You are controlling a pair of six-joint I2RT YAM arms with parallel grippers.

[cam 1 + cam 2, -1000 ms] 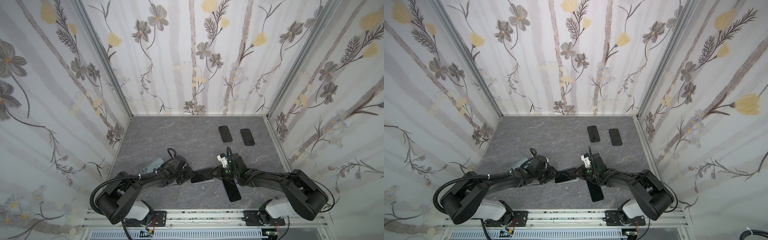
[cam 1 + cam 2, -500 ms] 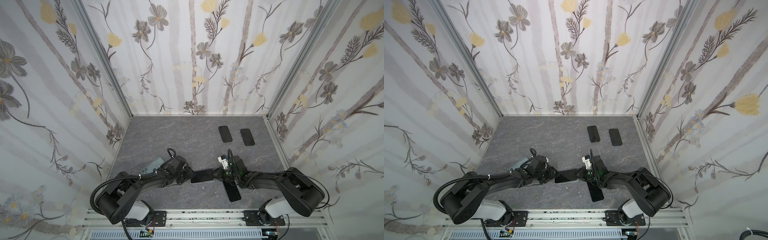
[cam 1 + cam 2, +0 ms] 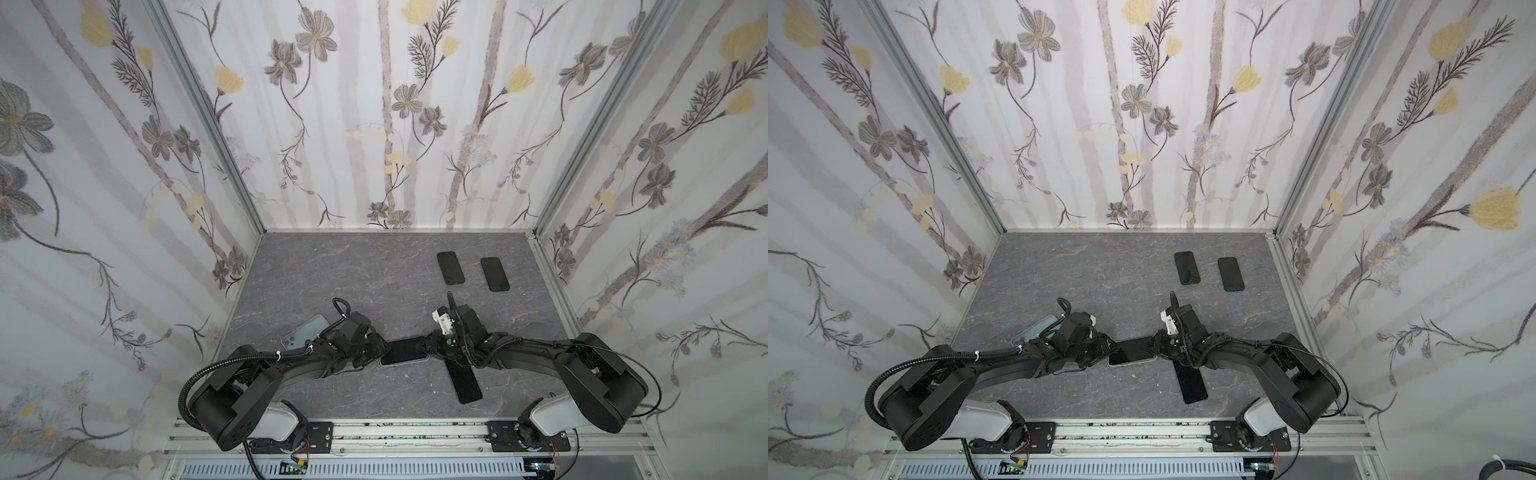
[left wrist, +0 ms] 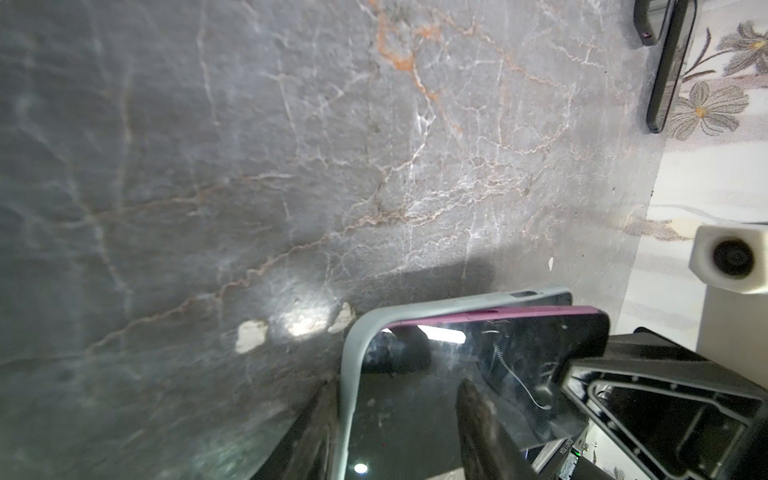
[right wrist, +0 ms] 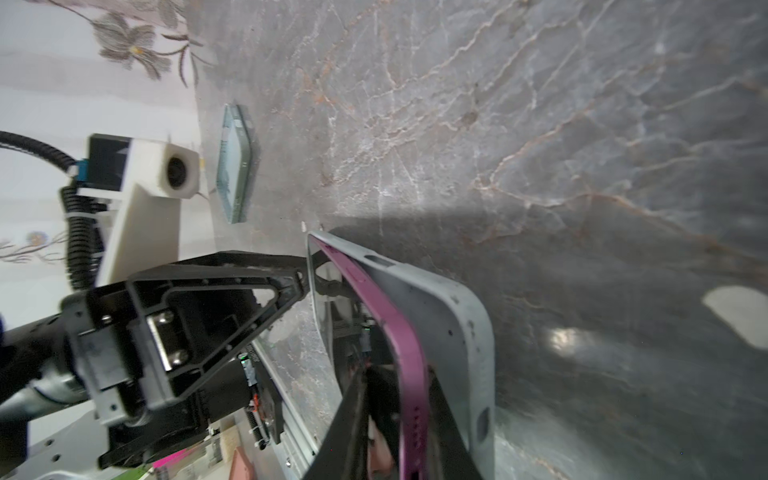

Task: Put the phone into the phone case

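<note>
The phone (image 3: 405, 350), black-screened with a purple rim (image 5: 409, 345), lies partly inside the grey phone case (image 4: 353, 353) at the table's front middle in both top views. Its right end stands tilted up out of the case (image 5: 457, 316). My left gripper (image 4: 397, 386) is partly open over the left end, one finger outside the case wall and one on the screen (image 4: 498, 345). My right gripper (image 5: 399, 376) straddles the phone's raised end, one finger on the screen side and one between phone and case. Whether these fingers still press is unclear.
A pale green phone (image 3: 305, 332) lies back up behind the left arm. A black phone (image 3: 465, 382) lies under the right arm near the front edge. Two more black phones (image 3: 450, 268) (image 3: 494, 273) lie at the back right. Floral walls close in three sides.
Phone and case stay between the two grippers. The right arm's elbow has shifted slightly to the left; the left arm has not moved.
</note>
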